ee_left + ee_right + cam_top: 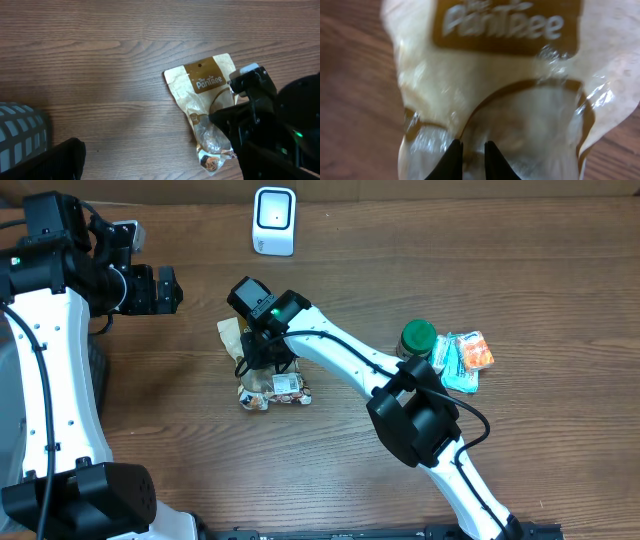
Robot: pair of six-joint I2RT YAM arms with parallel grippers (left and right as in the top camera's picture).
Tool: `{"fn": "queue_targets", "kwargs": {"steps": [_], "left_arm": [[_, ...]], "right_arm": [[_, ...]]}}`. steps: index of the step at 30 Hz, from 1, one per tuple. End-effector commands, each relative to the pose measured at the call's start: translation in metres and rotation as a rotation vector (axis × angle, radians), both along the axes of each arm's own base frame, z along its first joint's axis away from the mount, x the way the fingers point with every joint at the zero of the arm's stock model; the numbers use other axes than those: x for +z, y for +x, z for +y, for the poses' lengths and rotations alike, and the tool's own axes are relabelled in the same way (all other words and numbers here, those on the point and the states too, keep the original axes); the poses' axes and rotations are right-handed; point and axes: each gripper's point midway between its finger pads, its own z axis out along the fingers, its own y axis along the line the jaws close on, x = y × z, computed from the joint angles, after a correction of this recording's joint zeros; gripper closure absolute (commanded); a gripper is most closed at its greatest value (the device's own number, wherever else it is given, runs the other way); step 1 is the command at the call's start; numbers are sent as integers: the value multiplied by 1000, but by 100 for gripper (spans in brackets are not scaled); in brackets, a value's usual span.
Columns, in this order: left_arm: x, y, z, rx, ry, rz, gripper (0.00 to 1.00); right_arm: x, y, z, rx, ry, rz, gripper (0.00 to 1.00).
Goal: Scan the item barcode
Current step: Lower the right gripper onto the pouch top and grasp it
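The item is a tan snack pouch [280,388] printed "PanTree", lying on the wooden table; it also shows in the left wrist view [202,85] and fills the right wrist view [520,75]. A white label patch [289,383] sits at its lower end; whether this is the barcode is too small to tell. My right gripper [262,355] is down on the pouch's middle, and its black fingertips [473,145] are nearly shut over the film. My left gripper [165,288] hangs open at the upper left, well away from the pouch, with both fingers [65,159] in its own view.
A white barcode scanner [274,220] stands at the table's back edge. A green-lidded jar [418,337] and orange and teal packets [465,358] lie to the right, beside the right arm. A grey gridded object [20,130] sits at the left.
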Motion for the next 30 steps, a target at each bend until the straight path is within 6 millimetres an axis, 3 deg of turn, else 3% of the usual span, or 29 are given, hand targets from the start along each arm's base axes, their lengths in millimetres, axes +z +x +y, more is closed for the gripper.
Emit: {"fn": "queue_targets", "kwargs": {"steps": [1, 5, 8, 14, 18, 22, 30], "left_arm": [[10, 1, -4, -29, 9, -33, 0], [10, 1, -4, -29, 9, -33, 0], [10, 1, -4, -29, 9, -33, 0], [10, 1, -4, -29, 9, -33, 0], [10, 1, -4, -29, 9, -33, 0], [10, 1, -4, -29, 9, -33, 0], [10, 1, -4, -29, 9, -33, 0]], "right_arm": [[-24, 3, -11, -40, -66, 13, 84], [-24, 5, -9, -25, -60, 2, 79], [-13, 5, -1, 39, -21, 2, 67], [55, 1, 28, 136, 152, 18, 59], [74, -17, 52, 196, 268, 70, 55], [62, -43, 64, 231, 284, 145, 55], [20, -100, 65, 275, 180, 262, 55]]}}
